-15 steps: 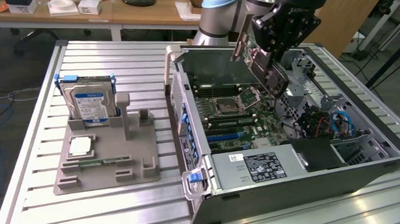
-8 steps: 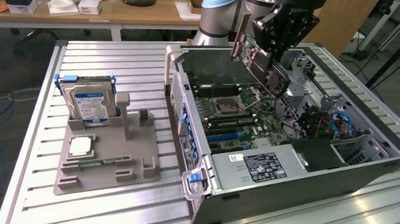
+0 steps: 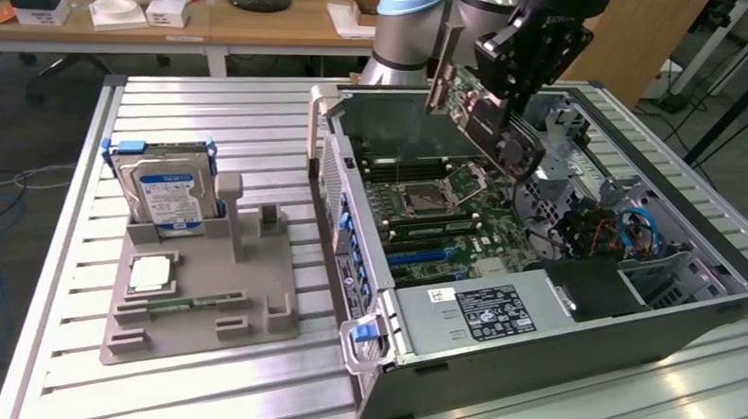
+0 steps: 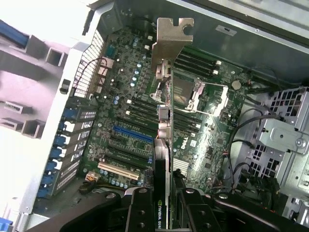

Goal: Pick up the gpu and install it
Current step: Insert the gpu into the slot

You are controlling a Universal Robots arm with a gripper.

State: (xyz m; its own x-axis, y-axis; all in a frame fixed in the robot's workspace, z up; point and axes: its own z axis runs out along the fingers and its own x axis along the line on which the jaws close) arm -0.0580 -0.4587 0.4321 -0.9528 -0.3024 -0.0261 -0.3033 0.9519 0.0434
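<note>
Now the gripper (image 4: pixel 163 212), jaws clamped on the gpu (image 4: pixel 165 104), holds it tilted above the motherboard (image 4: pixel 120 111), unseated, so installing likely needs squaring first.

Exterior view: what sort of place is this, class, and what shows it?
Probably a robotics lab: a gripper holds a gpu over an open computer case on a slatted metal table, with cluttered desks behind.
</note>
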